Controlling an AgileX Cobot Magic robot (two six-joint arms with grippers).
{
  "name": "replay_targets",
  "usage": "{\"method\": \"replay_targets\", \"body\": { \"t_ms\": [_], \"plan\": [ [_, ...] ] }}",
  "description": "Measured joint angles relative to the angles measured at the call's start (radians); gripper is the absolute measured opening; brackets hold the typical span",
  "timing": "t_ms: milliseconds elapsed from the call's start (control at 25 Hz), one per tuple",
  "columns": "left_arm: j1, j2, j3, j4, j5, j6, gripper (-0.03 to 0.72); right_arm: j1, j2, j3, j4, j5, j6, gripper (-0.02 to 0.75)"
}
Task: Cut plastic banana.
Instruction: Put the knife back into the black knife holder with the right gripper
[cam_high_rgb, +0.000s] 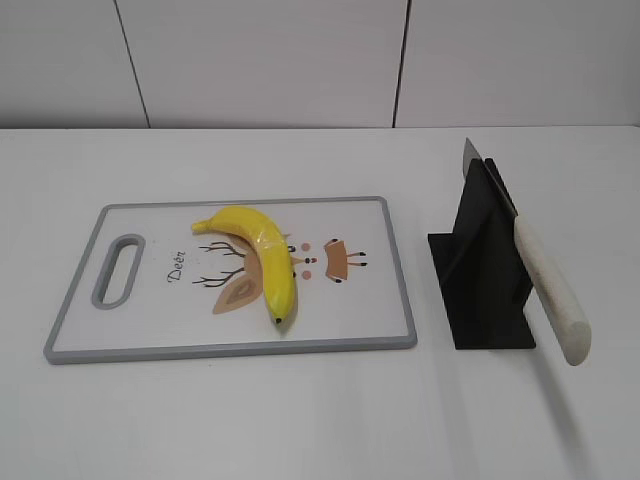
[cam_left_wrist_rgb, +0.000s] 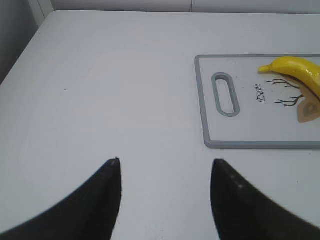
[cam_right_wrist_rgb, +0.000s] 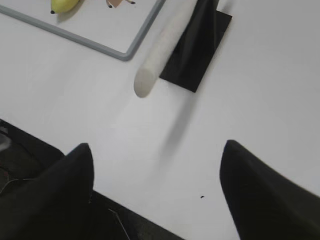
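Note:
A yellow plastic banana (cam_high_rgb: 262, 262) lies on a white cutting board with a grey rim (cam_high_rgb: 230, 348) at the table's middle left. The banana's stem end (cam_left_wrist_rgb: 295, 69) and the board (cam_left_wrist_rgb: 250, 144) also show in the left wrist view. A knife with a white handle (cam_high_rgb: 552, 292) rests slanted in a black stand (cam_high_rgb: 480, 270), handle toward the front. The handle (cam_right_wrist_rgb: 162, 47) and stand (cam_right_wrist_rgb: 197, 50) also show in the right wrist view. My left gripper (cam_left_wrist_rgb: 165, 167) is open and empty, left of the board. My right gripper (cam_right_wrist_rgb: 157, 150) is open and empty, near the front table edge below the handle. Neither gripper shows in the exterior view.
The white table (cam_high_rgb: 300, 420) stretches around the board and stand. A white wall (cam_high_rgb: 300, 60) stands behind. The front table edge (cam_right_wrist_rgb: 125, 202) runs between the right fingers, with dark floor and cables beyond it.

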Motion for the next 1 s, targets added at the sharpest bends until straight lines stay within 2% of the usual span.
{"method": "replay_targets", "body": {
  "t_ms": [360, 680, 800, 1000],
  "plan": [
    [0.000, 0.000, 0.000, 0.000, 0.001, 0.000, 0.529, 0.000, -0.329, 0.036, -0.025, 0.051, 0.002, 0.589],
    [0.000, 0.000, 0.000, 0.000, 0.001, 0.000, 0.524, -0.007, -0.401, 0.036, -0.021, 0.053, 0.002, 0.589],
    [0.000, 0.000, 0.000, 0.000, 0.001, 0.000, 0.523, -0.061, -0.401, 0.036, -0.009, 0.054, 0.002, 0.589],
    [0.000, 0.000, 0.000, 0.000, 0.000, 0.000, 0.519, -0.223, -0.401, 0.036, -0.002, 0.054, 0.002, 0.589]
  ]
}}
